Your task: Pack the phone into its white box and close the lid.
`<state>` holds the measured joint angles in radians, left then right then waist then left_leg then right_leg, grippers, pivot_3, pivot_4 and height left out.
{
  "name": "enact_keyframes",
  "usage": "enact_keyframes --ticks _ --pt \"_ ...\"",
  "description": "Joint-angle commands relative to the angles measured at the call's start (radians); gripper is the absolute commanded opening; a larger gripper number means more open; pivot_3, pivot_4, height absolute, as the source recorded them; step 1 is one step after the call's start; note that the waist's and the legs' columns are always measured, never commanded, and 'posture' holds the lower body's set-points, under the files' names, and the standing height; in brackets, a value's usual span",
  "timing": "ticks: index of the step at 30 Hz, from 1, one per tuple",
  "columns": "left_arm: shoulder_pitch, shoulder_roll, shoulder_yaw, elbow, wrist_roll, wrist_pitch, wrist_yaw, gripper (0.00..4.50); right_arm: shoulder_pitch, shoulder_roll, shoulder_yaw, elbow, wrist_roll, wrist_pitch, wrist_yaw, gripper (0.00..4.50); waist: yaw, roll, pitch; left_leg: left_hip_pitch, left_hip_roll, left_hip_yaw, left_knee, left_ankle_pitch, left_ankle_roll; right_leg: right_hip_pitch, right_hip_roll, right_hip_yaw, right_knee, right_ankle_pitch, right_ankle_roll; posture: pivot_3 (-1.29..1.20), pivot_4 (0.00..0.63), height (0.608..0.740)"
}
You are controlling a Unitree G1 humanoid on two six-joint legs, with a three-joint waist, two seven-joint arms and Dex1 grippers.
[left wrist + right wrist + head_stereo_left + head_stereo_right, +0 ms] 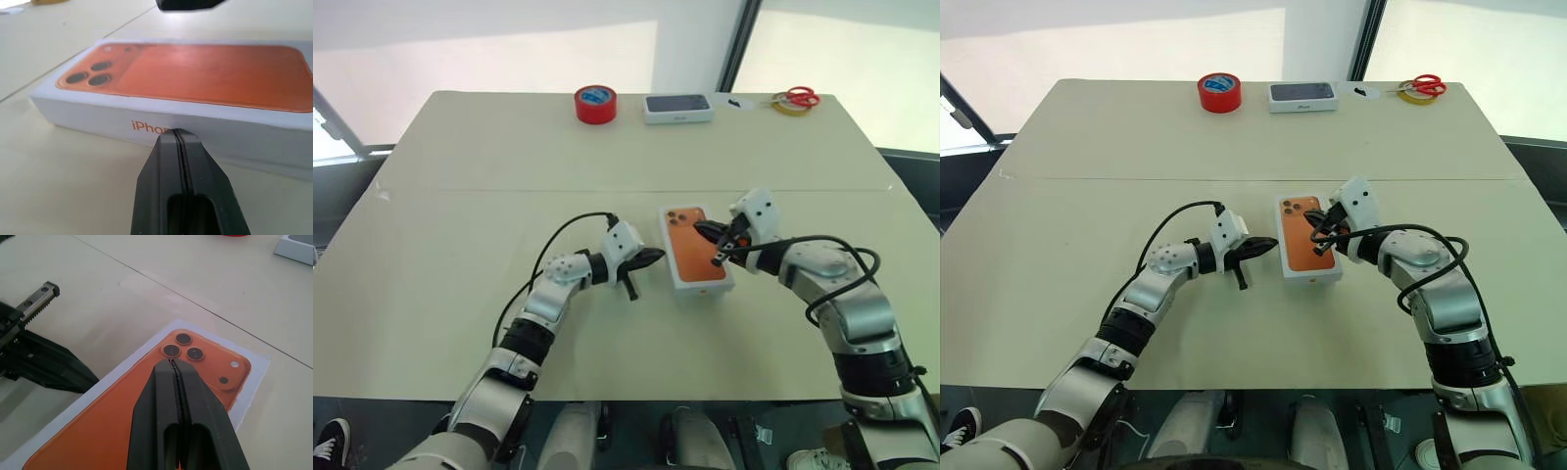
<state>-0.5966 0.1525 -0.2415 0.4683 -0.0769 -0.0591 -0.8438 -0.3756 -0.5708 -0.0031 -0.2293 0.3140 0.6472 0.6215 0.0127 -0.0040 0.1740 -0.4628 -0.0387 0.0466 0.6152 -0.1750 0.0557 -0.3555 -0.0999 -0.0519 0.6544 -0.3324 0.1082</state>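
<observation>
The lid [690, 264], white with an orange phone print on top, lies flat on the table's middle and covers the white box; the phone is hidden. My left gripper [658, 257] is shut, level with the table, its tip right at the lid's left side wall [205, 129]. My right gripper [700, 231] is shut too and hovers over the lid's top near the printed camera lenses [183, 345]. The left gripper's fingers [58, 369] lie beside the lid's edge in the right wrist view.
Along the table's far edge stand a red tape roll [595, 104], a white box with a dark phone picture [677, 108], and red-handled scissors [798, 98] on a yellow tape roll. A seam [509, 190] crosses the tabletop.
</observation>
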Motion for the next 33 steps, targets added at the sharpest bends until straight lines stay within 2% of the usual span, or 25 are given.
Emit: enact_keyframes --ticks 1,8,12,18,24,27,30,31,32,33 --pt "-0.010 -0.014 0.020 -0.034 -0.027 -0.014 -0.001 0.00 -0.001 -0.026 0.018 0.012 -0.058 -0.038 -0.011 0.02 -0.001 0.000 0.000 0.000 0.000 0.000 0.000 0.000 0.000 0.000 0.000 0.000 0.000 0.000 0.000 0.00 0.150 0.735" --pt "0.008 -0.003 0.016 -0.050 -0.022 -0.004 -0.009 0.00 0.027 -0.056 0.089 0.031 -0.127 -0.060 0.024 0.02 0.000 0.000 0.000 0.000 0.000 0.000 0.000 0.001 -0.002 0.001 0.000 0.000 0.000 0.000 0.000 0.00 0.150 0.735" --pt "-0.022 -0.026 0.062 -0.069 -0.079 0.045 0.005 0.00 0.051 -0.064 0.117 0.041 -0.158 -0.057 0.030 0.02 0.000 0.000 0.000 0.001 0.000 0.000 0.001 0.001 -0.001 0.001 0.000 0.000 0.000 0.000 0.000 0.00 0.150 0.735" --pt "-0.062 -0.058 0.066 -0.042 -0.082 0.062 0.018 0.00 0.049 -0.052 0.118 0.037 -0.166 -0.064 0.033 0.02 0.000 -0.001 -0.001 0.001 0.000 0.000 0.001 0.001 -0.001 0.001 0.001 0.000 0.000 0.000 0.000 0.00 0.150 0.735" --pt "-0.094 -0.048 -0.071 0.112 0.078 0.065 0.000 0.00 0.053 -0.047 0.127 0.031 -0.183 -0.071 0.033 0.02 0.000 -0.001 -0.001 0.002 0.000 0.000 0.001 0.001 -0.002 0.003 0.001 -0.001 0.000 0.000 0.000 0.00 0.150 0.735" --pt "-0.084 -0.034 -0.088 0.115 0.091 0.092 -0.023 0.00 0.055 -0.047 0.117 0.030 -0.189 -0.071 0.027 0.02 0.001 -0.003 -0.005 0.003 0.000 -0.001 0.001 0.001 -0.001 0.004 0.001 -0.001 0.000 0.000 0.000 0.00 0.150 0.735" --pt "-0.070 -0.025 -0.060 0.070 0.047 0.121 -0.049 0.83 0.057 -0.045 0.104 0.031 -0.173 -0.054 0.036 0.00 0.000 -0.004 -0.006 0.003 0.000 -0.001 0.001 0.000 -0.001 0.003 0.001 -0.001 0.000 0.000 0.000 0.00 0.150 0.735" --pt "-0.064 -0.018 -0.044 0.049 0.033 0.101 -0.048 1.27 0.056 -0.034 0.083 0.025 -0.137 -0.034 0.048 0.00 0.000 -0.004 -0.006 0.003 0.000 -0.001 0.001 0.000 -0.001 0.003 0.001 -0.001 0.000 0.000 0.000 0.00 0.150 0.735" --pt "-0.058 -0.015 -0.020 0.021 0.004 0.124 -0.051 1.77 0.054 -0.028 0.072 0.021 -0.117 -0.027 0.056 0.53 -0.001 -0.004 -0.006 0.003 0.000 -0.001 0.001 0.000 -0.001 0.003 0.001 -0.001 0.000 0.000 0.000 0.00 0.150 0.735" --pt "-0.053 -0.013 -0.004 0.002 -0.014 0.143 -0.052 2.27 0.052 -0.025 0.064 0.019 -0.106 -0.022 0.061 0.87 0.000 -0.004 -0.006 0.003 0.000 -0.001 0.001 0.000 -0.001 0.003 0.001 -0.001 0.000 0.000 0.000 0.00 0.150 0.735"
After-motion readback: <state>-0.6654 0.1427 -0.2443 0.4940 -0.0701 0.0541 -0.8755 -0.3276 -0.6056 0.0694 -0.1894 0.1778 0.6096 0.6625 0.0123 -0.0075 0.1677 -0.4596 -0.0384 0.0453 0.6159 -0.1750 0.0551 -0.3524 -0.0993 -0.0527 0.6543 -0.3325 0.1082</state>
